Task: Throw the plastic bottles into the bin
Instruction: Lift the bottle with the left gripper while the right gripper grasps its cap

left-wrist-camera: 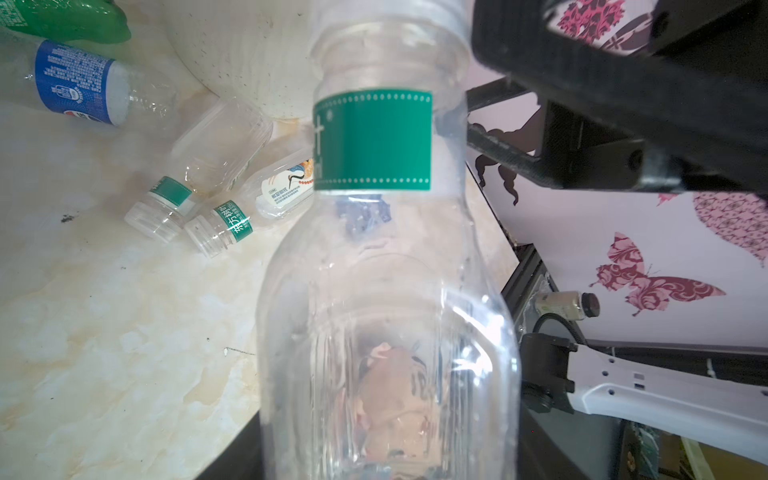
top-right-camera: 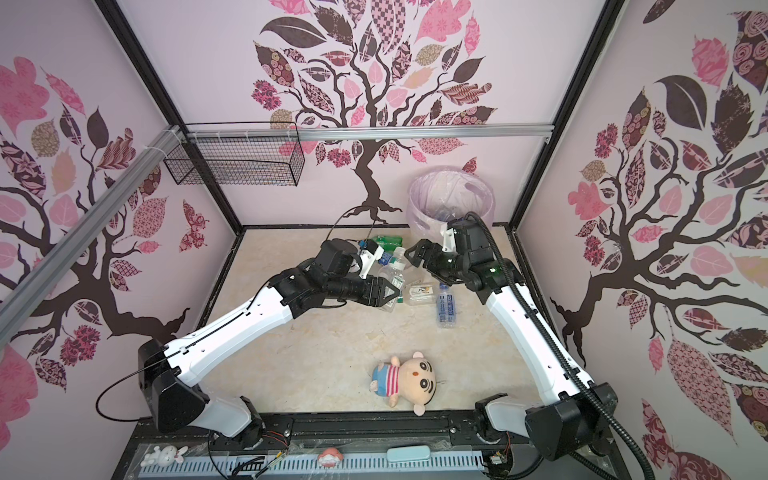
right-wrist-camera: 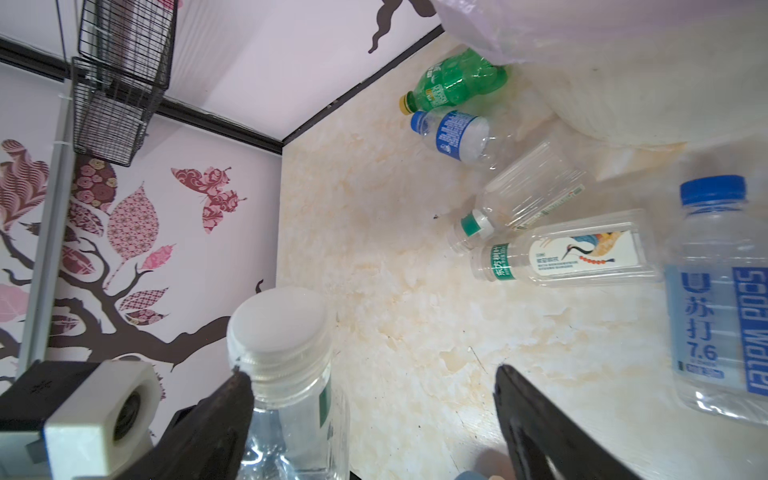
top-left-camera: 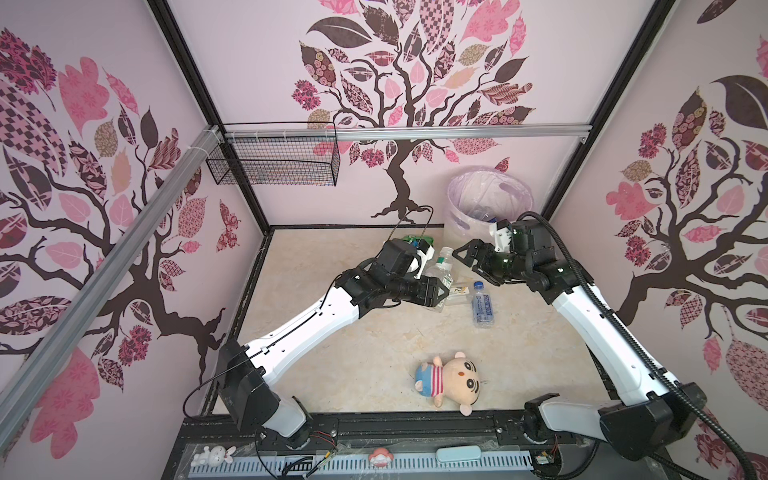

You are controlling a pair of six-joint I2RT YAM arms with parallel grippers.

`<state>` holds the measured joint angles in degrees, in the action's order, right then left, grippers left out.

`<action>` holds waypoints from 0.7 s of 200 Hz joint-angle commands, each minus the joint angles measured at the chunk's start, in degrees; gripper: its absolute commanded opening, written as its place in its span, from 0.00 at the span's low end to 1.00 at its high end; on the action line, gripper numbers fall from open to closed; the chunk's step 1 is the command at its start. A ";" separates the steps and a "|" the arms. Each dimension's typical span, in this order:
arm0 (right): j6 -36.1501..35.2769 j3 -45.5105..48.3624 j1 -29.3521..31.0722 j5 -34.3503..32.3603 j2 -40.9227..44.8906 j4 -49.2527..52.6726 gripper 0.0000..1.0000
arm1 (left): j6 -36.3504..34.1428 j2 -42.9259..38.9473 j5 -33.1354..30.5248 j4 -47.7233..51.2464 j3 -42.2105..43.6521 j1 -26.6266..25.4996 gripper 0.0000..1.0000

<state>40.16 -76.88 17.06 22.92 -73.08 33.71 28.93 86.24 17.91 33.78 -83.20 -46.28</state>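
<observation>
My left gripper (top-left-camera: 439,293) is shut on the body of a clear plastic bottle (top-left-camera: 441,270) with a green neck label and a white cap (right-wrist-camera: 278,328), holding it tilted above the floor. That bottle (left-wrist-camera: 382,291) fills the left wrist view and hides part of the fingers. My right gripper (top-left-camera: 464,259) is open at the cap end; the cap sits between its fingers (right-wrist-camera: 237,390), against one of them. The bin (top-left-camera: 455,208), cream-white with a pale pink bag, stands at the back right with bottles inside. More bottles lie on the floor: blue-capped (right-wrist-camera: 719,316), bird-labelled (right-wrist-camera: 569,255), green (right-wrist-camera: 457,81), blue-labelled (right-wrist-camera: 453,135).
A plush doll (top-left-camera: 451,380) in a striped shirt lies near the front edge. A black wire mesh basket (top-left-camera: 274,160) hangs on the back rail at the left. A capless clear bottle (right-wrist-camera: 523,195) lies beside the bin's base. The patterned walls close in three sides.
</observation>
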 commanded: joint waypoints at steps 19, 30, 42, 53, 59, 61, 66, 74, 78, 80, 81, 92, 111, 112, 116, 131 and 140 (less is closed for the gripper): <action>2.11 -2.41 0.27 5.28 -2.16 -4.11 0.87 | 1.67 -2.14 2.82 -1.60 -0.94 -0.13 0.62; 2.11 -2.80 0.81 5.46 -2.40 -4.10 0.86 | 1.76 -1.91 3.07 -1.66 -0.93 -0.13 0.62; 2.26 -2.86 1.58 5.71 -2.54 -4.34 0.85 | 1.86 -1.70 3.06 -1.77 -1.05 -0.14 0.62; 2.50 -2.79 2.41 5.57 -2.57 -4.56 0.84 | 1.91 -1.69 2.77 -1.65 -1.07 -0.19 0.62; 2.63 -2.83 2.90 5.39 -2.67 -4.54 0.83 | 1.97 -1.82 2.68 -1.68 -1.12 -0.14 0.62; 2.70 -2.79 3.07 5.39 -2.68 -4.60 0.82 | 1.93 -1.81 2.62 -1.58 -1.16 -0.11 0.62; 2.80 -2.81 3.37 5.31 -2.69 -4.62 0.81 | 1.91 -1.71 2.49 -1.55 -1.26 -0.12 0.62; 3.02 -2.75 3.83 5.35 -2.88 -4.46 0.79 | 1.83 -1.69 2.55 -1.44 -1.50 -0.14 0.62; 3.14 -2.66 4.02 5.49 -2.94 -4.57 0.78 | 1.82 -1.60 2.62 -1.35 -1.63 -0.12 0.62; 3.21 -2.66 4.10 5.48 -2.99 -4.61 0.78 | 1.79 -1.60 2.69 -1.37 -1.66 -0.10 0.62; 3.27 -2.66 4.15 5.47 -3.01 -4.66 0.78 | 1.77 -1.55 2.72 -1.36 -1.68 -0.16 0.62; 3.48 -2.54 4.72 5.71 -3.19 -5.04 0.76 | 1.58 -1.30 2.83 -1.18 -2.04 -0.13 0.62; 3.61 -3.29 5.63 5.74 -4.09 -4.78 0.75 | 1.33 -0.98 2.98 -0.77 -2.58 -0.13 0.62; 3.61 -3.42 5.67 5.74 -4.13 -4.70 0.75 | 1.36 -1.03 2.95 -0.75 -2.58 -0.13 0.62; 3.53 -3.55 5.77 5.69 -4.31 -4.57 0.73 | 1.37 -1.04 3.01 -0.73 -2.67 -0.12 0.62; 3.68 -3.71 6.11 5.27 -4.70 -4.46 0.69 | 1.24 -0.93 3.17 -0.57 -3.01 -0.16 0.62; 3.77 -3.71 6.14 5.13 -4.79 -4.47 0.67 | 1.24 -0.97 3.27 -0.39 -3.12 -0.13 0.63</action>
<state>43.07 -78.17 22.79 27.92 -76.64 29.17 30.63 85.76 20.32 33.76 -83.26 -46.28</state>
